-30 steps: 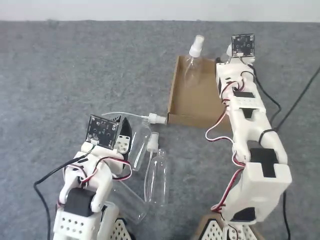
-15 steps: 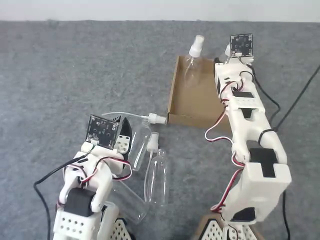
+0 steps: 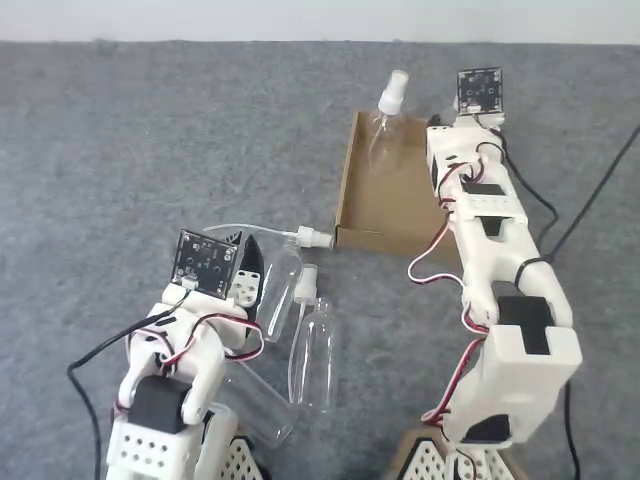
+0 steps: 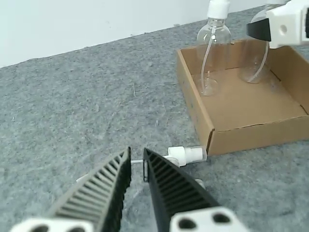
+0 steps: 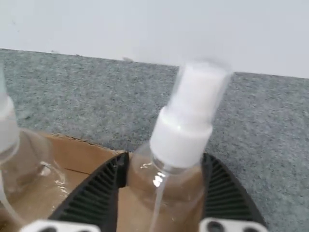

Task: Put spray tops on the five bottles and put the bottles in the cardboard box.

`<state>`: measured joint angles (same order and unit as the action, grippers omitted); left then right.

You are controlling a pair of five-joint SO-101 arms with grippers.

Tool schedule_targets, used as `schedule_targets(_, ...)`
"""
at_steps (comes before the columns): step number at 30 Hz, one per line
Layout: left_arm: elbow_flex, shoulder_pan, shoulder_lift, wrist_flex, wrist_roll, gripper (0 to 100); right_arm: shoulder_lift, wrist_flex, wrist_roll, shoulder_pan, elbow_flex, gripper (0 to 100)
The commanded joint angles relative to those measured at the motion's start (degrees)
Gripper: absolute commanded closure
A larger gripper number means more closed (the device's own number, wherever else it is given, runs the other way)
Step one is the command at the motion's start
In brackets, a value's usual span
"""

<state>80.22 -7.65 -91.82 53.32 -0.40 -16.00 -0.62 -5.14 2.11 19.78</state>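
My right gripper (image 5: 164,162) is opening around a clear bottle (image 5: 181,140) with a white spray top, upright at the far right corner of the cardboard box (image 3: 345,190). Another topped bottle (image 3: 385,120) stands in the box's far left corner. My left gripper (image 4: 137,162) is low over the carpet with its fingers nearly together. The thin tube of a loose spray top (image 4: 186,153) shows through the slit between them, and I cannot tell whether it is pinched. Two bare bottles (image 3: 283,285) lie beside the left gripper (image 3: 250,245).
A third clear bottle (image 3: 255,400) lies on the carpet, partly under the left arm. The right arm (image 3: 490,215) stretches along the box's right side. Black cables trail at the right edge and at the lower left. Grey carpet stretches to the left of the box.
The right gripper has begun to open around its bottle. The left arm and the bottles on the carpet have not moved.
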Motion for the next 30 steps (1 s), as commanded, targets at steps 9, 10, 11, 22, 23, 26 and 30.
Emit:
schedule_targets(9,-0.5,0.3,-0.9,-1.3,-0.5,97,3.6,1.2,0.1,0.4,-1.1,72.3)
schedule_targets(10,-0.5,0.3,-0.9,-1.3,-0.5,97,4.6,2.7,0.1,0.7,-1.1,70.6)
schedule_targets(11,-0.5,0.3,-0.9,-1.3,-0.5,97,5.5,4.1,0.1,1.1,-1.4,69.0)
schedule_targets(22,-0.6,3.9,-0.9,-1.9,-0.4,97,12.2,15.3,0.1,2.6,-8.5,65.4)
schedule_targets(23,-0.6,4.4,-0.9,-2.3,-0.3,97,12.9,16.8,0.1,2.6,-9.9,65.4)
schedule_targets(26,-0.5,4.7,-0.9,-2.5,-0.3,97,15.7,23.3,0.1,2.6,-14.8,65.4)
schedule_targets(30,-0.5,4.8,-0.9,-2.5,-0.2,97,20.6,35.0,0.4,2.9,-19.6,65.4)
